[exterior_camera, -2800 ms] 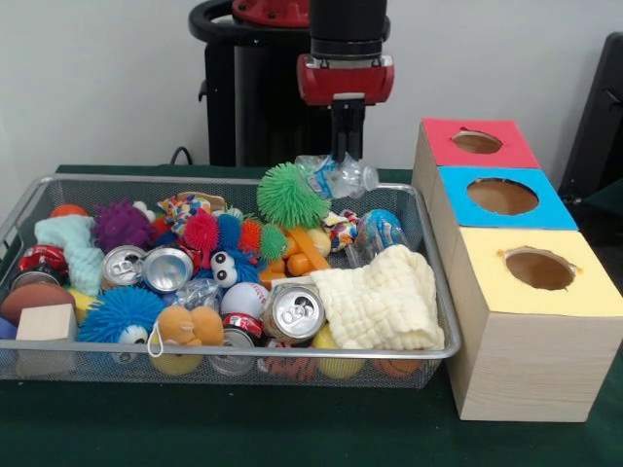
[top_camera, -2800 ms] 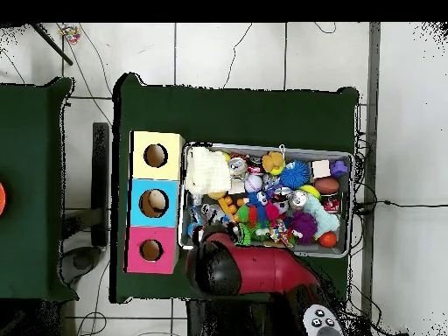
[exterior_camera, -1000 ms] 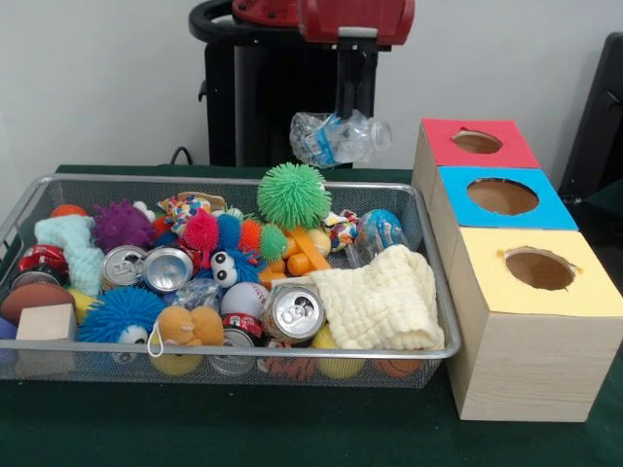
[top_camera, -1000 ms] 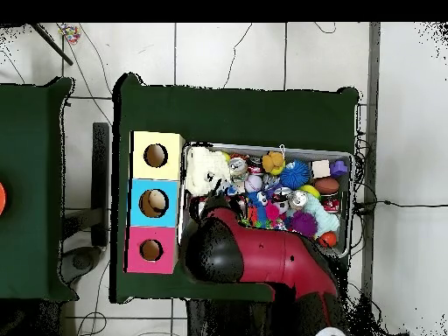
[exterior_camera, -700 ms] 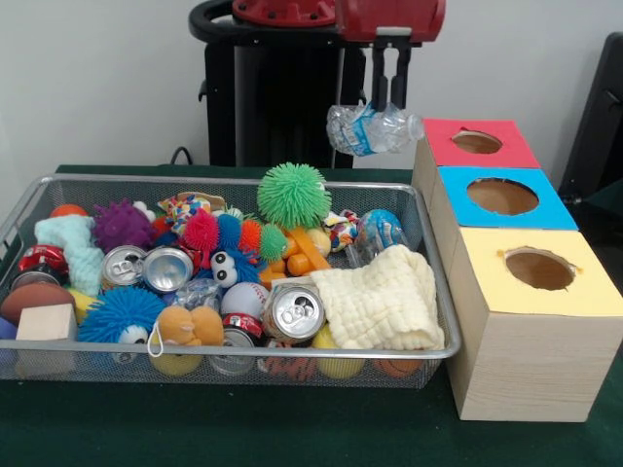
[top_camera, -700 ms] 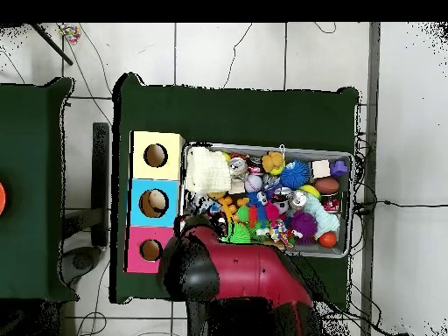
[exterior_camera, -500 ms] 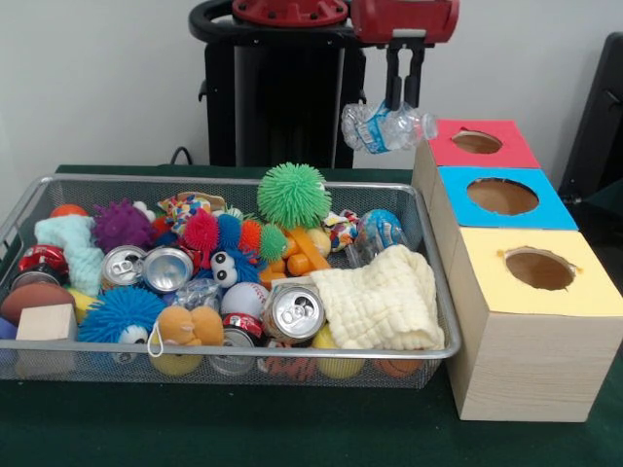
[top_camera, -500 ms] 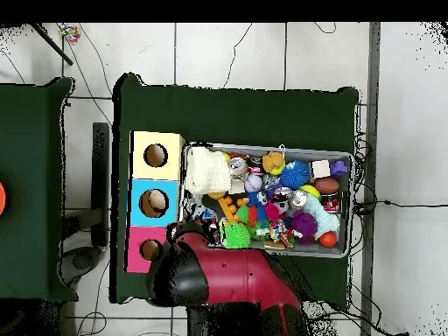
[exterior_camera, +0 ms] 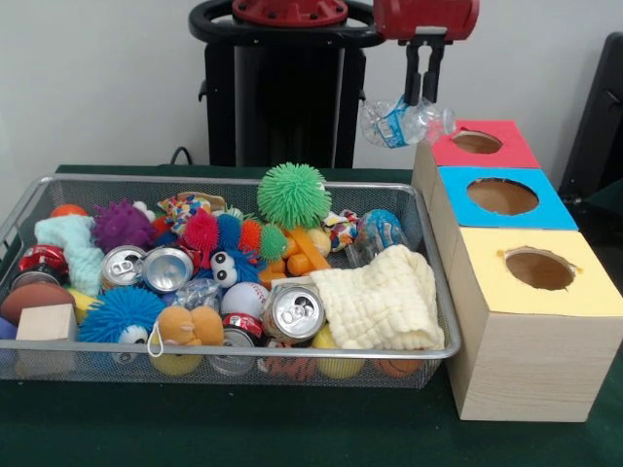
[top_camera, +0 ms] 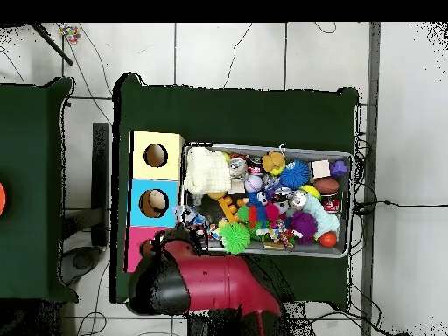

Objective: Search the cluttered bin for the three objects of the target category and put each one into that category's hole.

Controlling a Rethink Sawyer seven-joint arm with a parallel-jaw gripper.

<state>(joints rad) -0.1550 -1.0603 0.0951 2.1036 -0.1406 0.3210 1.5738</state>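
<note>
High above the table, just left of the red box (exterior_camera: 474,146), the gripper (exterior_camera: 422,99) pinches a crushed plastic bottle (exterior_camera: 402,123) around its middle. The bottle hangs past the bin (exterior_camera: 428,282) rim, not yet over the red box's hole (exterior_camera: 477,142). To do this well, slide over until the bottle is right above the hole, go down a bit, then let go so it does not bounce off.

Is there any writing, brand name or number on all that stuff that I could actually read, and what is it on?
None can be read.
Crushed plastic bottle held by the gripper: blue and white label, print too blurred to read.
Red cans in the wire bin: markings too small to read.
Three coloured boxes, such as the blue one: plain, no signs.
</note>
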